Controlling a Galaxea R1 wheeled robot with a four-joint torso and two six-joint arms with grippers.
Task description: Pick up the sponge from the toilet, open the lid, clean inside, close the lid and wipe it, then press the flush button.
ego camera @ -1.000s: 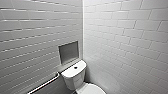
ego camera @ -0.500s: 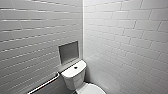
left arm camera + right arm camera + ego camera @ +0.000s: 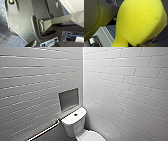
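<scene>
White-tiled walls (image 3: 120,84) meet behind the toilet (image 3: 75,124). Our right pincer (image 3: 132,45) pinches the yellow sponge (image 3: 140,21); how the left pincer stands we cannot tell.

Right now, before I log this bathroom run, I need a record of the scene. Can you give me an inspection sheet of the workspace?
Surface: toilet in the wall corner, flush button on the tank top.
Job's things: lid looks closed; yellow sponge pinched at one end, close to the right wrist camera.
Clutter: nothing seen.
Grippers: right gripper seems shut on the sponge; left gripper cannot tell.
Cables: blue cable looping across the robot's dark plate.
Surroundings: white tiled walls, recessed niche, grab bar, paper roll, dark tiled floor.
</scene>
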